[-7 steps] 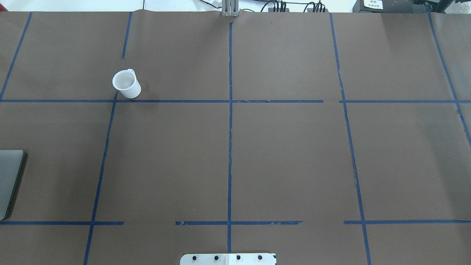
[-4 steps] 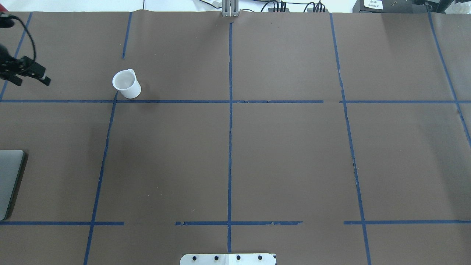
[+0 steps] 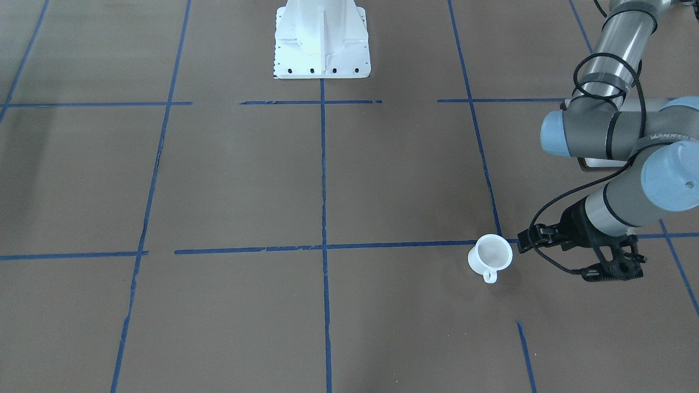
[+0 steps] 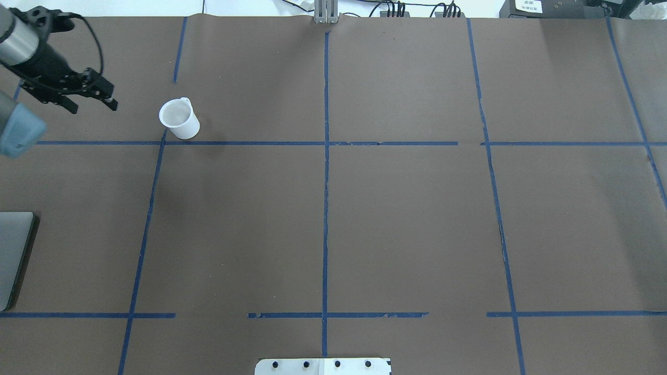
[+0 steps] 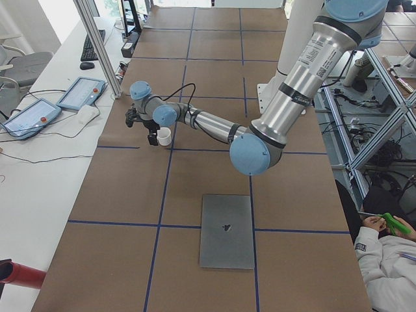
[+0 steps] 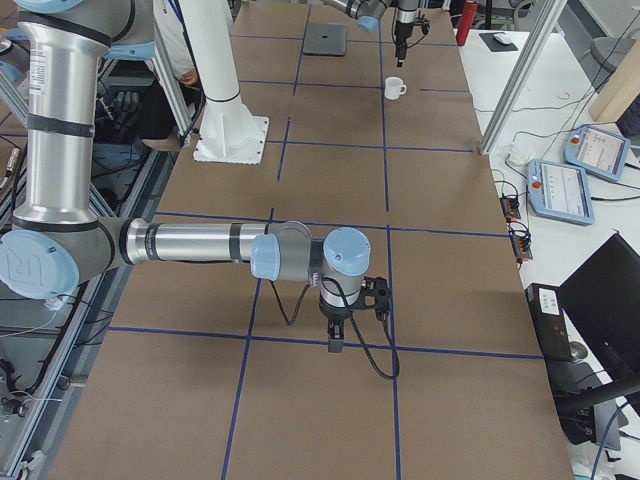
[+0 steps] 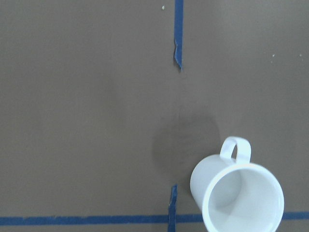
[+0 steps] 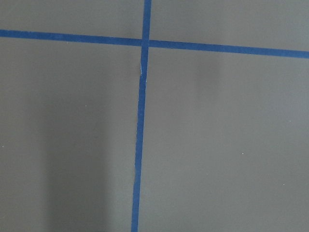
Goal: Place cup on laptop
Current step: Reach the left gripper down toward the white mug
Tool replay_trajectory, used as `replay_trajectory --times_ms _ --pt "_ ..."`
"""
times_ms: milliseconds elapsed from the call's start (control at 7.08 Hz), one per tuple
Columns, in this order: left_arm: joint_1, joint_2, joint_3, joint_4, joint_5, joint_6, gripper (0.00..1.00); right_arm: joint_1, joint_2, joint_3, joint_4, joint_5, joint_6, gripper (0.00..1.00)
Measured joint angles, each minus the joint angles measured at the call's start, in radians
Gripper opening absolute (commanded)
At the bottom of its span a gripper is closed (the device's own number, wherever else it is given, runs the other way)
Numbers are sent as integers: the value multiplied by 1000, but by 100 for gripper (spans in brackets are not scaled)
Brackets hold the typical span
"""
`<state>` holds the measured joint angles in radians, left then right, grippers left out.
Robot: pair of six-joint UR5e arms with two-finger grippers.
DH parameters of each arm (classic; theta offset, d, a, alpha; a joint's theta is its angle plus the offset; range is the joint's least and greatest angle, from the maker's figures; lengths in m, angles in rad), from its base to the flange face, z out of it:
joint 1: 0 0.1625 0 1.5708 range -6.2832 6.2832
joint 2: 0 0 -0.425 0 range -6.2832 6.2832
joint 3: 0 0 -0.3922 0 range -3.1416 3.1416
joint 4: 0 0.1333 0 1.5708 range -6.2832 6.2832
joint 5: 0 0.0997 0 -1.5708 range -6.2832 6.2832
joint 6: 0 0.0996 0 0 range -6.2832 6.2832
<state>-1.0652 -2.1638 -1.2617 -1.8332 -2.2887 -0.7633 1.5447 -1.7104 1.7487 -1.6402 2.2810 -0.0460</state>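
The white cup (image 4: 179,119) stands upright on the brown table, handle pointing away from the robot; it also shows in the front view (image 3: 490,256) and the left wrist view (image 7: 239,195). The silver laptop (image 5: 227,231) lies closed and flat nearer the robot; the overhead view shows only its edge (image 4: 13,255). My left gripper (image 4: 111,103) hangs above the table, apart from the cup towards the table's left end, pointing down; its fingers are open and empty (image 3: 522,240). My right gripper (image 6: 335,345) points down at the far end; I cannot tell whether it is open or shut.
Blue tape lines grid the brown table cover. The white robot base plate (image 3: 321,49) is at the robot's edge. An aluminium post (image 5: 97,45) and control tablets (image 5: 81,92) stand along the operators' side. A person (image 5: 383,260) sits by the robot.
My left arm has come in from the overhead view's left edge and moved right, towards the cup. The cup and laptop have not moved.
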Motion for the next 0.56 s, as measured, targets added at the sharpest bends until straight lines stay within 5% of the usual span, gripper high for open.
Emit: replay_trajectory --times_ms 565 --pt "59 -114 221 -154 44 -52 92 0 0 0 0 0 0 100"
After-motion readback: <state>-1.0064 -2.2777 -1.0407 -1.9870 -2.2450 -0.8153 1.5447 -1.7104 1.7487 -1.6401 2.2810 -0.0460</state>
